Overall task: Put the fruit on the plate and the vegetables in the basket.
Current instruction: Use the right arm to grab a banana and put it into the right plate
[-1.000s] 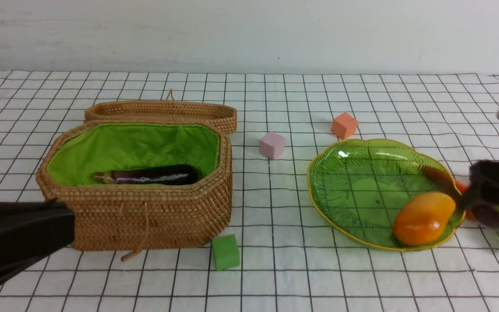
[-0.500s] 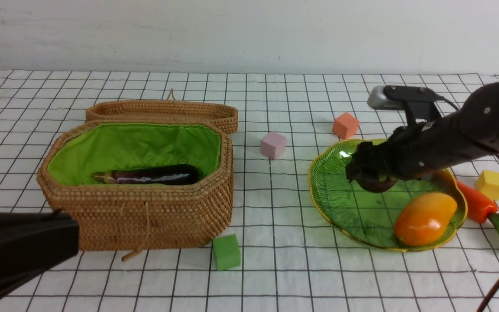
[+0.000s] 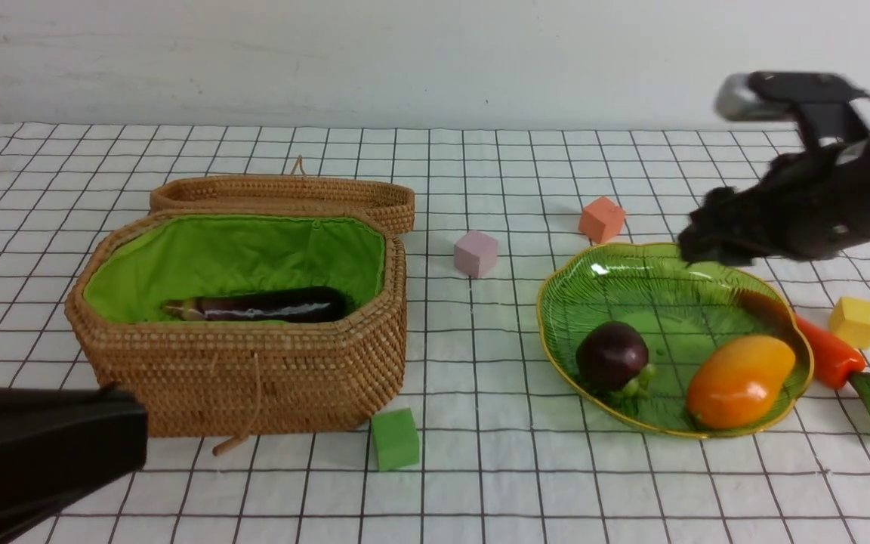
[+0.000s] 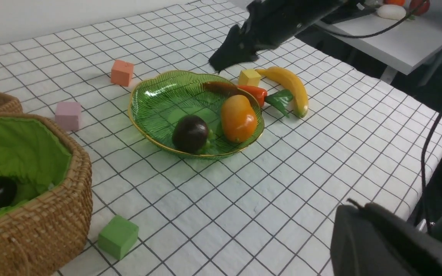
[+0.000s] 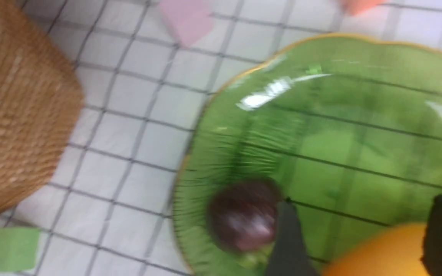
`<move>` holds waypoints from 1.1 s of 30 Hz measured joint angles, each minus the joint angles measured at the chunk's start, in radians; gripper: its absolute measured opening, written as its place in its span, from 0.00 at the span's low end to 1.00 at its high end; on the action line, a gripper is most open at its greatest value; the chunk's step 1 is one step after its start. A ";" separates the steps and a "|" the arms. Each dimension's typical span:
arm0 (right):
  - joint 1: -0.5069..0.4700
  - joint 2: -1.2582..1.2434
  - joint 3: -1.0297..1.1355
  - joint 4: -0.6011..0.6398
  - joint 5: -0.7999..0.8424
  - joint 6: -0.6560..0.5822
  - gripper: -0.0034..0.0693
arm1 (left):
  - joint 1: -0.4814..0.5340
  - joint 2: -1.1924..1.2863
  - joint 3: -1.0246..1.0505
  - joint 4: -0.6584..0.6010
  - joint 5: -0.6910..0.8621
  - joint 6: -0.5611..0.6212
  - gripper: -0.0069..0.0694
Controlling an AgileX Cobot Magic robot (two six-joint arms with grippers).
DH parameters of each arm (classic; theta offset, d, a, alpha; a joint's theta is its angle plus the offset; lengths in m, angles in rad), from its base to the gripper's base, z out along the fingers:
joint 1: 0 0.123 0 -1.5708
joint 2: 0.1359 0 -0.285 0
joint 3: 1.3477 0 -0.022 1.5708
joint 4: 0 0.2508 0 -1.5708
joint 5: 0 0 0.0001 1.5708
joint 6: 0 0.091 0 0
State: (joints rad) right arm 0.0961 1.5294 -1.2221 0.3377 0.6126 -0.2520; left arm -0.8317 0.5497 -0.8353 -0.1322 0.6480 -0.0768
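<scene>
Four cubes sit on the desk (image 3: 480, 483): pink (image 3: 476, 254), orange (image 3: 601, 220), green (image 3: 395, 440) and yellow (image 3: 856, 323). Orange is beyond pink, to its right; green is nearer. A side table (image 4: 393, 42) holds food-like items (image 4: 391, 12).

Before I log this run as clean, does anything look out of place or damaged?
No damage shows. The carrot is the oddity: a vegetable lying on the table by the plate, its tip seen through the glass, rather than in the basket.

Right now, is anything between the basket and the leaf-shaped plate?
The pink cube sits between basket and plate, toward the back; front view.
</scene>
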 joint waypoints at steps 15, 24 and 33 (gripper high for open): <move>-0.467 0.179 -0.001 -0.240 0.081 0.470 0.61 | 0.000 0.000 0.000 -0.099 0.107 0.195 0.07; -0.488 0.377 -0.001 -0.244 0.004 0.470 0.74 | 0.000 0.000 0.000 -0.105 0.109 0.221 0.07; -0.488 0.405 -0.003 -0.253 -0.009 0.441 0.61 | 0.000 0.000 0.000 -0.106 0.109 0.221 0.07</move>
State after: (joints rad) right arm -0.3923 1.9349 -1.2252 0.0845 0.6032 0.1894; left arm -0.8317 0.5497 -0.8353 -0.2379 0.7566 0.1445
